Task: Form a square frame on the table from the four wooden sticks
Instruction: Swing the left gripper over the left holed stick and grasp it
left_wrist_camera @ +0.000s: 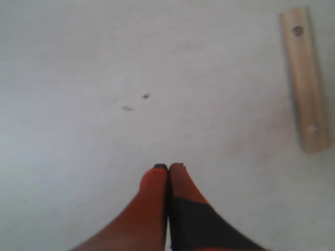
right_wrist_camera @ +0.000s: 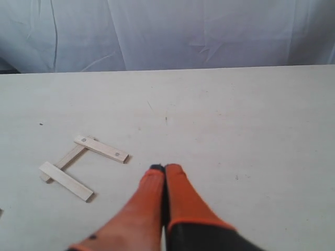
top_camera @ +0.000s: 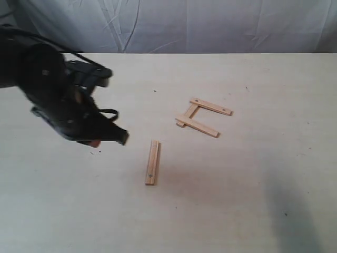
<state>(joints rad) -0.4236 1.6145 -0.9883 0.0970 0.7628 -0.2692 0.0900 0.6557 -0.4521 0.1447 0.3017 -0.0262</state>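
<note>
wide pale cream bench [top_camera: 247,211] w/ faint grain carries four short flat pale wood sticks. three make a u-shaped part-frame right of centre: far stick [top_camera: 210,106] [right_wrist_camera: 101,149] w/ two small dark holes, near stick [top_camera: 200,126] [right_wrist_camera: 65,181] roughly parallel to it, and a cross stick [top_camera: 188,114] [right_wrist_camera: 67,156] joining their left ends, its near end poking out slightly. the right side of the u is open. the fourth stick [top_camera: 152,162] [left_wrist_camera: 304,78], also w/ holes near its ends, lies alone, left of & nearer than the u, well apart from it, running near-to-far. left end effector [top_camera: 122,138] [left_wrist_camera: 168,168], black w/ orange fingers, is over bare bench left of that lone stick, not touching it; fingers pressed together, nothing between. right end effector [right_wrist_camera: 164,168] shows only in its wrist view: orange fingers likewise closed tight & empty, apart from the u. wrinkled white cloth backdrop [top_camera: 210,23] hangs behind the bench's far edge.
</note>
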